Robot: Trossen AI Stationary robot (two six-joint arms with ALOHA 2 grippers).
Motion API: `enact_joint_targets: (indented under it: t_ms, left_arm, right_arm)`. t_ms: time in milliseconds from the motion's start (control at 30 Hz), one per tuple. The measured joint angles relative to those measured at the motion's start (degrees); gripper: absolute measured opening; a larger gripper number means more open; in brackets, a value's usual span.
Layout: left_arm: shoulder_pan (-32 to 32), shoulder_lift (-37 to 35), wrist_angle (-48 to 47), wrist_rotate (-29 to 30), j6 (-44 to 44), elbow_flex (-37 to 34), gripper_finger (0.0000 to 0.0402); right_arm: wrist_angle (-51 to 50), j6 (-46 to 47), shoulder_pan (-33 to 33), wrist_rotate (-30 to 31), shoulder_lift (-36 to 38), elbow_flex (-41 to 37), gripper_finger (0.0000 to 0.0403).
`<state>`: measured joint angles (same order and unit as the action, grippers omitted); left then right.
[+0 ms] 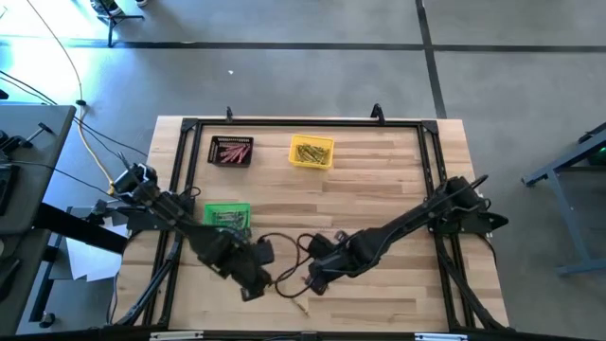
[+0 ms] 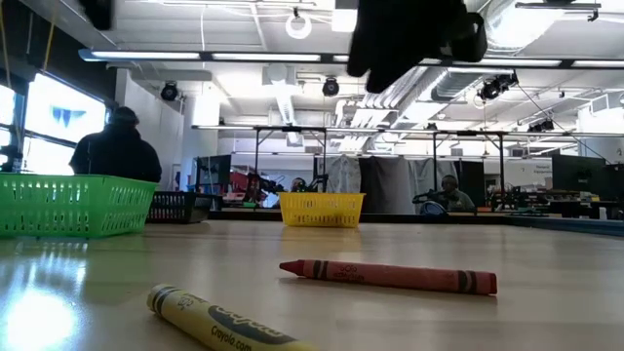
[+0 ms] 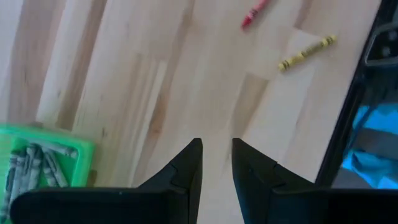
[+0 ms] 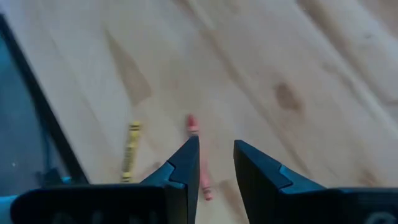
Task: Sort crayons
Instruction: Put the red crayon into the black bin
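Two loose crayons lie flat on the wooden table near its front edge: a red crayon [image 2: 390, 275] [image 4: 193, 126] and a yellow crayon [image 2: 219, 322] [image 4: 130, 152]. My right gripper [image 4: 216, 155] [image 1: 311, 280] hovers well above the red crayon, open, with nothing between its fingers. My left gripper [image 3: 216, 155] [image 1: 252, 284] hangs open over bare wood, to the left of both crayons, the red crayon [image 3: 254, 14] and the yellow crayon [image 3: 306, 52]. It stands near the green bin [image 3: 37, 162], which holds greenish-grey crayons.
A black bin [image 1: 230, 152] with red crayons and a yellow bin [image 1: 311, 152] with yellow crayons stand at the back. The green bin [image 1: 227, 216] sits at the left, close behind my left arm. A black frame [image 1: 303, 121] edges the table. People sit in the room beyond.
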<state>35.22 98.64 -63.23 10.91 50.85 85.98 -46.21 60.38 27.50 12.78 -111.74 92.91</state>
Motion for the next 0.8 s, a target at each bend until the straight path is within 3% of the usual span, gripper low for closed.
enact_joint_targets:
  t_ms: [333,800]
  left_arm:
    - [4.44,-0.14,-2.23,0.42,4.80,-0.01,0.0072]
    - [6.93,-0.14,-3.50,0.40,7.63,-0.01,0.0072]
  right_arm:
    - [2.69,-2.48,1.69,-4.89,-4.55,0.01,0.0083]
    - [7.74,-19.45,4.15,-7.01,-12.57,0.00,0.0083]
